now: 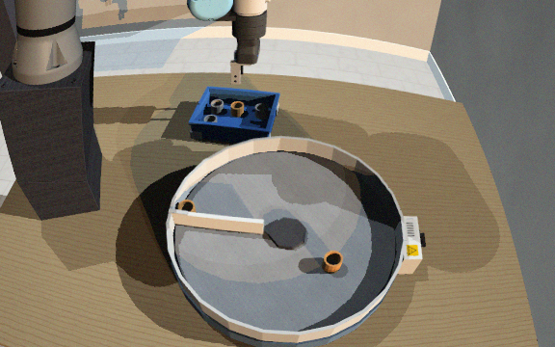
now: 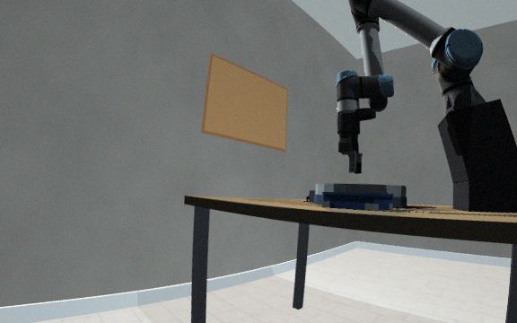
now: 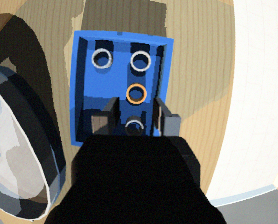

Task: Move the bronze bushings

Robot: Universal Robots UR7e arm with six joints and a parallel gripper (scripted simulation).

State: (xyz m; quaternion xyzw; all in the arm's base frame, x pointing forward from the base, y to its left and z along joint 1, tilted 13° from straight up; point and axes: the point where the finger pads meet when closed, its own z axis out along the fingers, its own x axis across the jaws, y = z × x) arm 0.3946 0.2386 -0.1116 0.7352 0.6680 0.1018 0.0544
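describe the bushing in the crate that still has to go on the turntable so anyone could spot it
Find the blue crate on the wooden table, just beyond the big round turntable. Four short sleeves stand inside it; the one you want is the bronze bushing near the middle. It is the only orange-brown one, while the three steel bushings around it are dark grey.

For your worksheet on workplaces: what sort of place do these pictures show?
Probably a robot sorting workcell: a beige arm on a dark pedestal, a blue crate of metal bushings, and a grey walled turntable on a wooden table.
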